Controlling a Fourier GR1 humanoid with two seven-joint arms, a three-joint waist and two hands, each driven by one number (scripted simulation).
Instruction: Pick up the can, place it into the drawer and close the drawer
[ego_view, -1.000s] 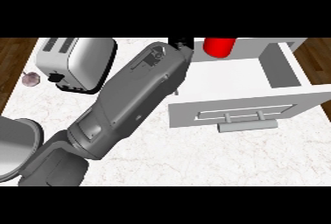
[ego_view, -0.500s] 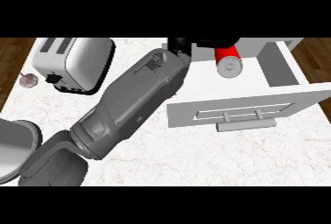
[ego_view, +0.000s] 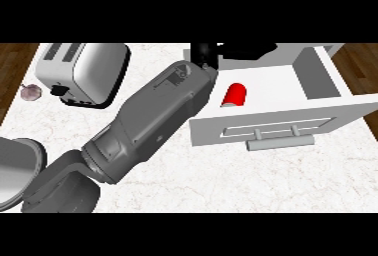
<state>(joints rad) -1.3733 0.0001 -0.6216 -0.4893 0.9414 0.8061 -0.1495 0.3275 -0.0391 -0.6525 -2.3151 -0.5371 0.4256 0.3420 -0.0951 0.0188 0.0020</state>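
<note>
The red can (ego_view: 235, 94) lies on its side inside the open white drawer (ego_view: 325, 80), near the drawer's left wall, its silver end towards the drawer front. My left hand (ego_view: 205, 52) hangs just above and behind the can at the drawer's far left corner, open and apart from the can. Its grey forearm (ego_view: 151, 122) runs in from the lower left. The picture's top partly cuts off the hand. The drawer's front panel with its bar handle (ego_view: 280, 143) faces me. The right hand shows nowhere.
A silver toaster (ego_view: 83, 70) stands at the counter's back left, with a small pinkish object (ego_view: 31, 92) to its left. A rounded grey shape (ego_view: 15, 172) sits at the lower left edge. Wooden floor shows past both counter ends.
The can came down from under the hand at the back into the drawer and now lies free there. The hand has let go of it and stays above.
</note>
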